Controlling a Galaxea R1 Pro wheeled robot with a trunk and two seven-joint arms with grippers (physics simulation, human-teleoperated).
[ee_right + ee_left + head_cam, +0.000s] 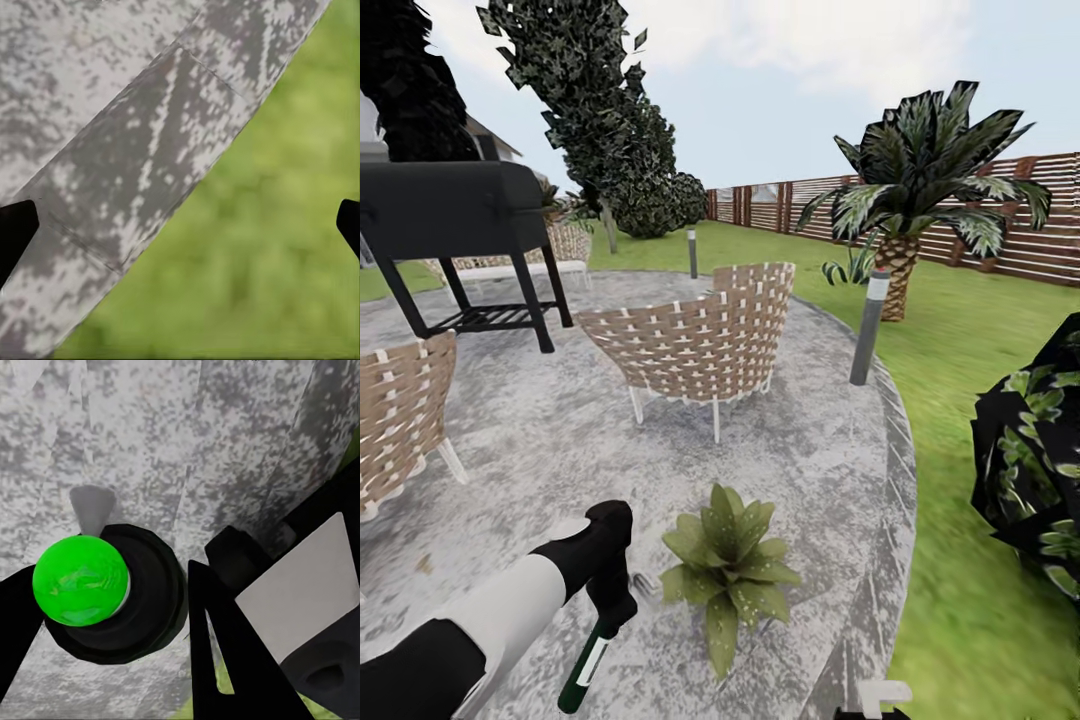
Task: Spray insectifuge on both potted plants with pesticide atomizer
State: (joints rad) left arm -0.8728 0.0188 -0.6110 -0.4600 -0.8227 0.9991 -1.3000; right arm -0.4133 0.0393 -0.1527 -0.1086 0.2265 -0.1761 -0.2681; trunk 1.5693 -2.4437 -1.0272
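Low over the stone patio (560,430), left gripper (610,608) clamped on the pesticide atomizer (584,668), nozzle end toward the potted plant (728,565) just beside it; right gripper (180,225) spread wide, nothing held, above the patio's edge and lawn (270,270).

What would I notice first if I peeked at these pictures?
Probably the spiky green potted plant sitting on the grey stone patio, low in the head view. Right beside it, the robot's left claw grips a dark green spray bottle hanging downward, whose bright green end shows in the left wrist view. Behind stand a woven chair and a palm tree by the wooden fence.
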